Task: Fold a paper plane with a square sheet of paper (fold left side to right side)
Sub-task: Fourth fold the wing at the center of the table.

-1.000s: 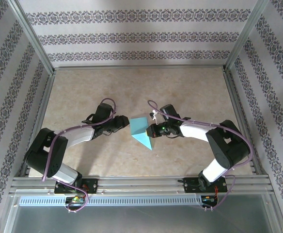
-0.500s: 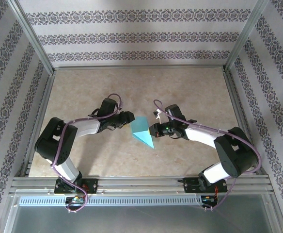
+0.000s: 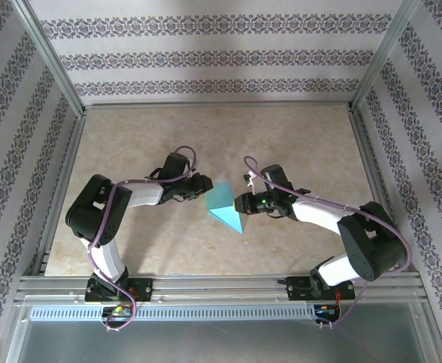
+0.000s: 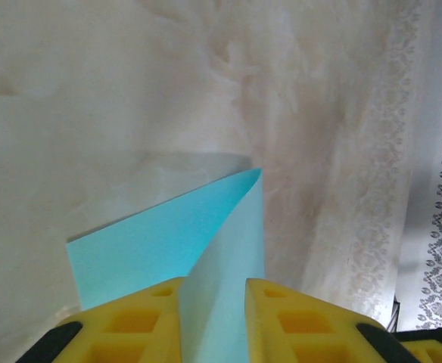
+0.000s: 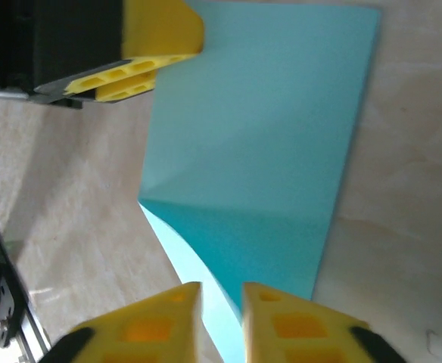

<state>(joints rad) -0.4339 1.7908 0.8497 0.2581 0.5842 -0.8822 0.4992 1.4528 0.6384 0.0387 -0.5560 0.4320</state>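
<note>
**Top external view.** The thin matte cyan paper sheet (image 3: 225,208), folded to a pointed outline with its tip toward the near edge, lies about midway across the beige marbled tabletop (image 3: 297,136). The left gripper (image 3: 206,186) meets the sheet's upper left corner. The right gripper (image 3: 237,204) meets its right edge.

**Left wrist view.** The yellow fingers of the left gripper (image 4: 212,291) stand a narrow gap apart. A raised flap of the sheet (image 4: 153,242) runs between them, and the rest lies flat on the tabletop beyond (whether the pads press the flap cannot be told).

**Right wrist view.** The right gripper (image 5: 221,291) is also slightly parted. One lifted edge of the sheet (image 5: 266,136) passes through the gap, and contact cannot be confirmed. The left gripper (image 5: 177,54) sits at the sheet's far corner.
</note>
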